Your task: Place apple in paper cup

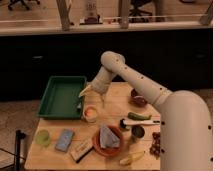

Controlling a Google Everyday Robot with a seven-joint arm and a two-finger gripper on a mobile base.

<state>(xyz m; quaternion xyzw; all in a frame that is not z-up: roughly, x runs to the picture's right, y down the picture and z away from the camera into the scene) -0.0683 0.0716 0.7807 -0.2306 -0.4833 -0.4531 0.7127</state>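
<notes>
Here's the tray [59,96], green, at the table's [117,100] back left. Just off its front right corner stands the cup [91,120], and the apple [90,113] sits inside it, orange filling the mouth. The gripper [84,92] hangs over the tray's right edge, just behind the cup and clear of it, carrying nothing I can see. Spread or closed? Spread. Right of the tray, well apart, lie a cucumber [138,116] and a dark bowl [138,98].
</notes>
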